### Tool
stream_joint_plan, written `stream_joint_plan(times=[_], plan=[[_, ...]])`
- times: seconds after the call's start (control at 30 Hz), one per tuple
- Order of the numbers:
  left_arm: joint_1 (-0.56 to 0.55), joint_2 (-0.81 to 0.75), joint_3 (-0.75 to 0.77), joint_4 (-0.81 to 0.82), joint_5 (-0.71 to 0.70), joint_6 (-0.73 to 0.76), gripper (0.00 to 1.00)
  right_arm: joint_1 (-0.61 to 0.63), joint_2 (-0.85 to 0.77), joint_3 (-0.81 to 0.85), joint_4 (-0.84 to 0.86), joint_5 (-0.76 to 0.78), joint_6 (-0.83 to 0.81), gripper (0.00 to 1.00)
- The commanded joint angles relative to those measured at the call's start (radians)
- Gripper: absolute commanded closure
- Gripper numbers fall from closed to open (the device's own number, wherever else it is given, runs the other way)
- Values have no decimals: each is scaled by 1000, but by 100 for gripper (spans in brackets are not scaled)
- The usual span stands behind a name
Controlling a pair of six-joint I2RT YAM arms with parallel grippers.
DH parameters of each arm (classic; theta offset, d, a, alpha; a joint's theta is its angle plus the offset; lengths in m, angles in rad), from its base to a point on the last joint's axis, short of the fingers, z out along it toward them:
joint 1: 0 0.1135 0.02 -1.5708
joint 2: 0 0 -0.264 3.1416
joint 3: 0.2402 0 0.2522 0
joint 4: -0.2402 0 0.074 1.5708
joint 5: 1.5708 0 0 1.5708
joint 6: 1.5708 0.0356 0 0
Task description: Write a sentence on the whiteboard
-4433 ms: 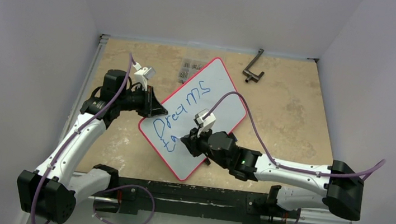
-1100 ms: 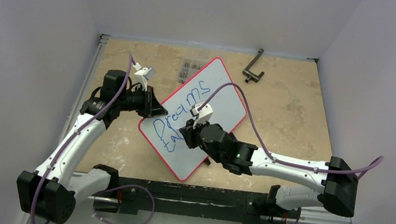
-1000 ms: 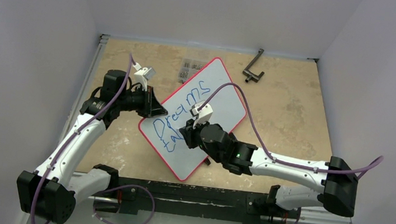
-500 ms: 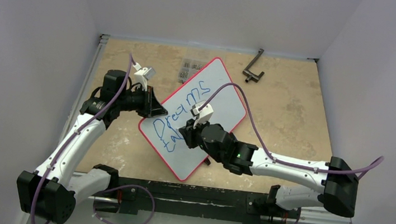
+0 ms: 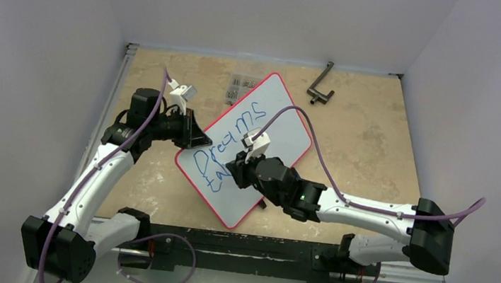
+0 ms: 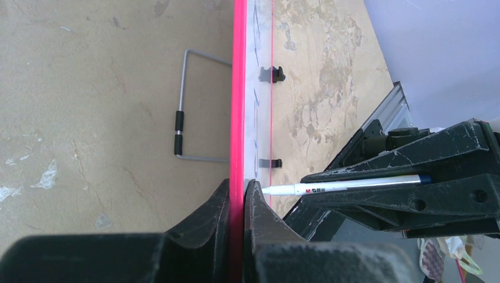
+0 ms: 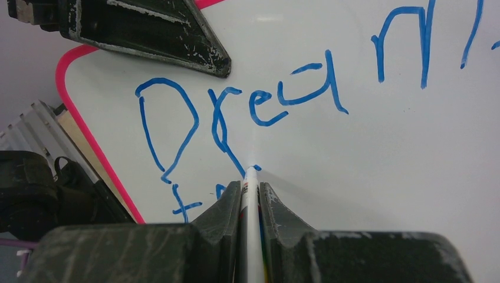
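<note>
The whiteboard [image 5: 281, 127], white with a thin red rim, lies tilted across the table's middle. My left gripper [image 5: 195, 137] is shut on its red edge [image 6: 238, 118]. The sentence [image 5: 230, 136] in blue marker reads "Dreams" on the upper line, with the first letters of a second line [image 7: 183, 203] below it. My right gripper [image 5: 236, 170] is shut on a white marker [image 7: 250, 224] whose tip touches the board just under "Dreams". The marker also shows in the left wrist view [image 6: 342, 186], tip at the board's face.
A dark metal bracket [image 5: 321, 84] lies at the back right of the table. A small pack of dark items [image 5: 241, 88] lies behind the board. A wire stand [image 6: 188, 106] shows behind the board in the left wrist view. Walls close in on three sides.
Since 4.4 s ago my right gripper has moved slightly up and toward the back with the marker. In the last second it has barely moved. The left arm is still.
</note>
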Motion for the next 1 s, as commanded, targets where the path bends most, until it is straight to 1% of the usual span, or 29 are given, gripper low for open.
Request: stream_joint_plan(times=[0.0,0.4,0.63,0.97], plan=[[-6,-3,-7,-14,-108,115,100,-2,-13,-27,6,-37,20,100],[-6,-3,-6,-15,-107,115,100,-1,-11,-44,2,-42,34,100],[-6,-2,-7,-15,-109,115,100,-1,-14,-49,-45,35,43,100],[-6,0,-7,-15,-108,115,100,-12,-25,-64,-114,103,72,100]])
